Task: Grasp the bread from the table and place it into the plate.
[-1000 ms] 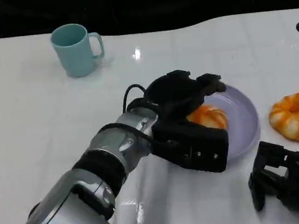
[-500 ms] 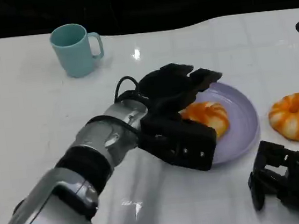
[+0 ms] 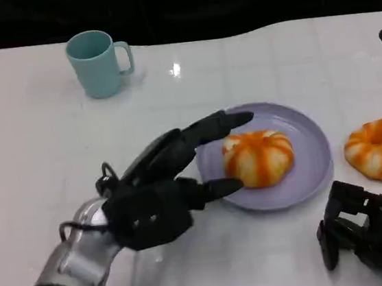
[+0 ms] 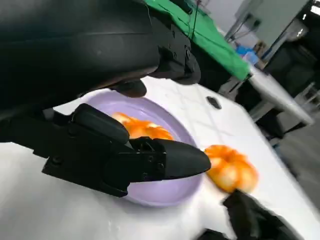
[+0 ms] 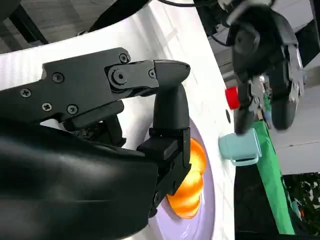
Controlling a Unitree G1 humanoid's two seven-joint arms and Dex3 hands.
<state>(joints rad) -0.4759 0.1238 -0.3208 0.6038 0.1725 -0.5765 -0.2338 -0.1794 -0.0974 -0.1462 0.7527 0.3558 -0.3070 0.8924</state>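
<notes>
White table (image 3: 42,167) spreads before us, where one bread (image 3: 258,157) sits in the purple plate (image 3: 314,163), so our left hand (image 3: 162,191) hovers beside it with fingers spread and empty, while our right hand (image 3: 366,230) rests curled and empty.

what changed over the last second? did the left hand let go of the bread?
Yes. The left hand has let go of the bread and drawn back toward the robot, fingers now spread and off it; the bread lies on the purple plate. Unchanged: the second bread on the table to the plate's right, the teal mug, and the right hand resting low by the table edge.
</notes>
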